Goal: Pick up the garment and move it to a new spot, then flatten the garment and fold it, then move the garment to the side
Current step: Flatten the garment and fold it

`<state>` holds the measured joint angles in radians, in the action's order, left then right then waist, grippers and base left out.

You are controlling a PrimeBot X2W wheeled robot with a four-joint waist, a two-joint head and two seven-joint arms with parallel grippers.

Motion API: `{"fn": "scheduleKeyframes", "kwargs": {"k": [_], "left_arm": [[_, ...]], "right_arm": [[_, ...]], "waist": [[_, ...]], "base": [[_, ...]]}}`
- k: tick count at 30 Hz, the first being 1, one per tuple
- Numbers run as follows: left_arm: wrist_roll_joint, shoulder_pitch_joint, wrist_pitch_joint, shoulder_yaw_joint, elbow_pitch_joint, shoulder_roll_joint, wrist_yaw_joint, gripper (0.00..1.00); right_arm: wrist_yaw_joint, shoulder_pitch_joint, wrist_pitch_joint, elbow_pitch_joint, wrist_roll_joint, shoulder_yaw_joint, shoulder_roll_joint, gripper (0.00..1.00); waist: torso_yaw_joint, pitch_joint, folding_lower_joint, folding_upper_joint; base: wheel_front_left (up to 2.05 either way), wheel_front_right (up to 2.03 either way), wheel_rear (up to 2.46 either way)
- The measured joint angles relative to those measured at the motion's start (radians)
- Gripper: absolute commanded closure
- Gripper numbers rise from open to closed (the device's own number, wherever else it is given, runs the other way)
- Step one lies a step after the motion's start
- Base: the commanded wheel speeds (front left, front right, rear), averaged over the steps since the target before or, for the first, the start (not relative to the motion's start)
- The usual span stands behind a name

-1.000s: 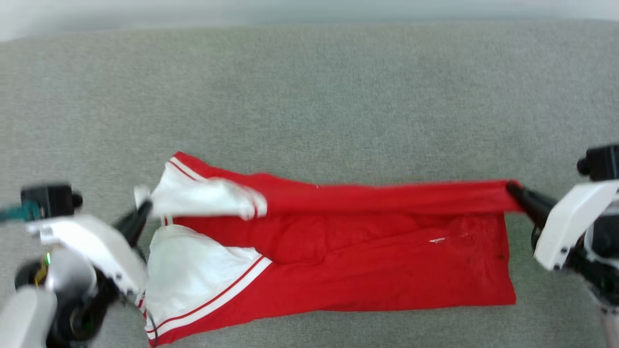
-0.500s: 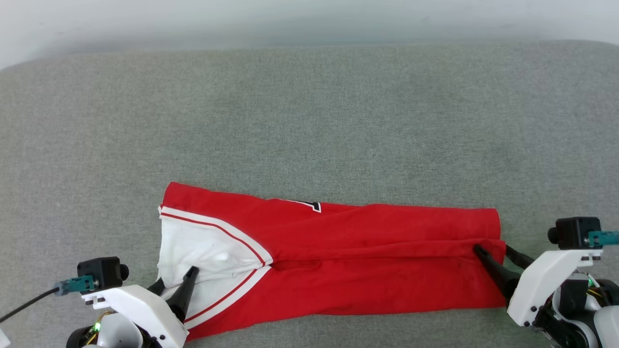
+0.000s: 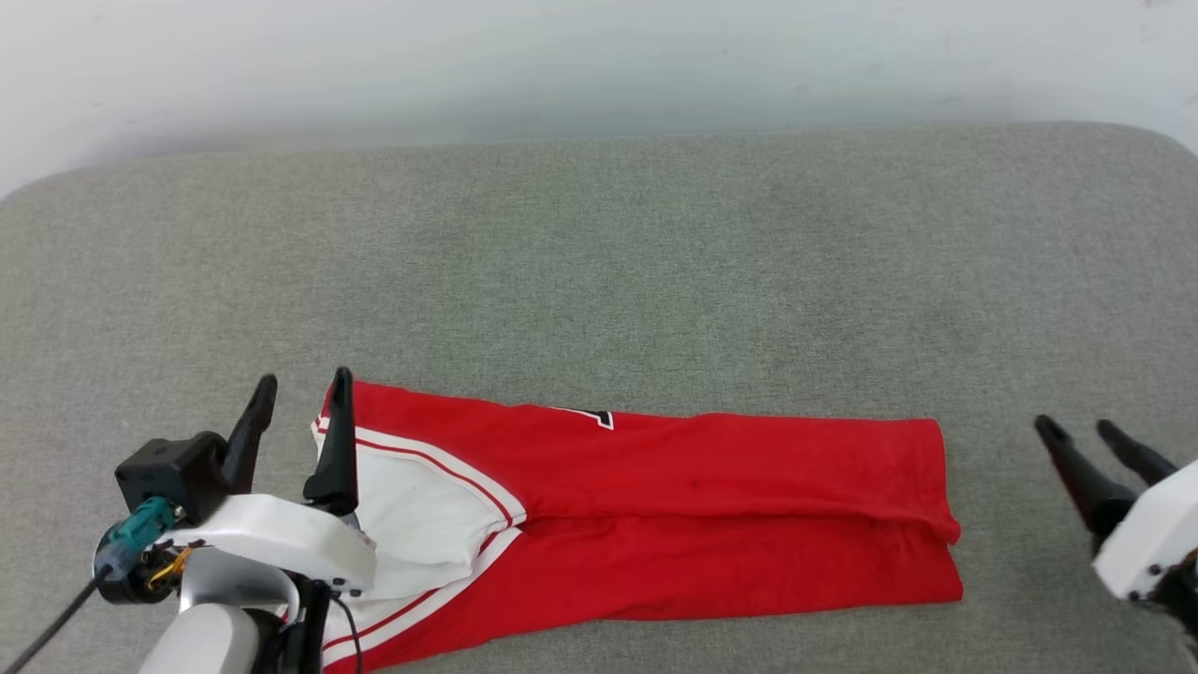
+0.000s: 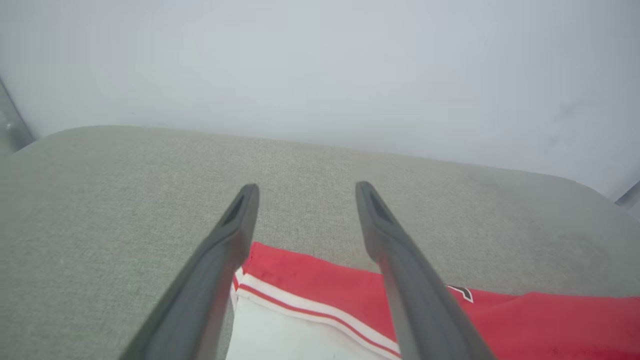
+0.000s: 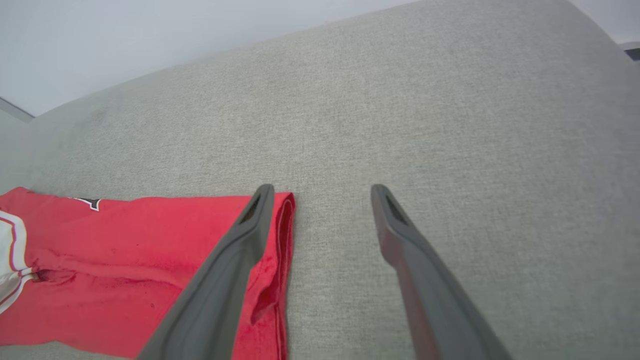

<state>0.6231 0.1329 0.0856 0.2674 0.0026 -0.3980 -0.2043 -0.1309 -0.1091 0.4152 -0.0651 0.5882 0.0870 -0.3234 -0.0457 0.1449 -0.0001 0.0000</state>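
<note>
Both arms hang over a grey fabric-covered cushion with nothing in their grip. The left hand has its two dark fingers spread wide apart, and so does the right hand.

The red jersey-style garment with white sleeves and striped trim lies flat on the cushion as a long narrow band, and it looks already doubled lengthwise. A soft ridge runs down its middle, and only a corner of the black number print peeks out at the far edge.

Its long axis runs straight from one hand to the other. The sleeve end sits right under the left hand. In the left wrist view the red corner and white trim of the garment show between and below that hand's fingers. The hem end lies inward of the right hand, just off its inner finger, with bare cushion beneath the hand itself. The hem edge is a little rumpled there.

So the left hand is the nearer of the two. I judge the next fold goes across the short way, end to end, and the right hand would need to reach inward to the hem first.
</note>
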Motion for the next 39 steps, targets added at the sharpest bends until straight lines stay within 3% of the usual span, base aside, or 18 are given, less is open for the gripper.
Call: {"fn": "scheduleKeyframes", "kwargs": {"k": [6, 12, 18, 24, 25, 26, 27, 34, 39], "left_arm": [[-0.095, 0.025, 0.106, 0.028, -0.049, 0.017, -0.030, 0.00], [-0.158, 0.037, 0.149, 0.057, -0.103, 0.053, -0.053, 0.00], [-0.192, 0.039, 0.161, 0.086, -0.148, 0.074, -0.060, 0.00], [-0.206, 0.038, 0.164, 0.096, -0.160, 0.085, -0.069, 0.00], [-0.206, 0.038, 0.164, 0.096, -0.160, 0.085, -0.069, 0.00], [-0.206, 0.038, 0.164, 0.095, -0.159, 0.085, -0.069, 0.00], [-0.206, 0.036, 0.165, 0.095, -0.159, 0.085, -0.070, 0.00], [-0.199, 0.015, 0.162, 0.078, -0.154, 0.071, -0.087, 0.00], [-0.205, -0.004, 0.151, 0.076, -0.155, 0.054, -0.095, 0.00]], "right_arm": [[0.000, 0.002, 0.151, 0.018, 0.000, 0.078, -0.032, 0.00], [0.000, 0.009, 0.284, 0.015, -0.001, 0.050, -0.006, 0.00], [0.000, 0.008, 0.313, -0.058, 0.011, -0.007, 0.040, 0.00], [0.000, -0.026, 0.314, -0.117, 0.044, -0.029, 0.028, 0.00], [0.002, -0.031, 0.316, -0.120, 0.051, -0.036, 0.025, 0.55], [0.002, -0.035, 0.317, -0.121, 0.055, -0.044, 0.022, 0.91], [0.002, -0.036, 0.316, -0.120, 0.055, -0.053, 0.019, 1.00], [0.000, -0.047, 0.297, -0.079, 0.053, -0.118, 0.022, 1.00], [0.000, -0.041, 0.285, -0.032, 0.045, -0.110, -0.006, 1.00]], "waist": [[0.023, 0.010, 0.0000, 0.0000], [0.069, 0.042, 0.0001, 0.0000], [0.121, 0.086, 0.0001, 0.0000], [0.159, 0.115, 0.0001, 0.0000], [0.162, 0.117, 0.0001, 0.0000], [0.162, 0.116, 0.0001, 0.0000], [0.161, 0.114, 0.0001, 0.0000], [0.131, 0.082, 0.0001, 0.0000], [0.100, 0.044, 0.0002, 0.0000]], "base": [[0.00, 0.00, 0.00], [0.00, 0.00, 0.00], [0.00, 0.00, 0.00], [0.00, 0.00, 0.00], [0.00, 0.00, 0.00], [0.00, 0.00, 0.00], [0.00, 0.00, 0.00], [0.00, 0.00, 0.00], [0.00, 0.00, 0.00]]}}
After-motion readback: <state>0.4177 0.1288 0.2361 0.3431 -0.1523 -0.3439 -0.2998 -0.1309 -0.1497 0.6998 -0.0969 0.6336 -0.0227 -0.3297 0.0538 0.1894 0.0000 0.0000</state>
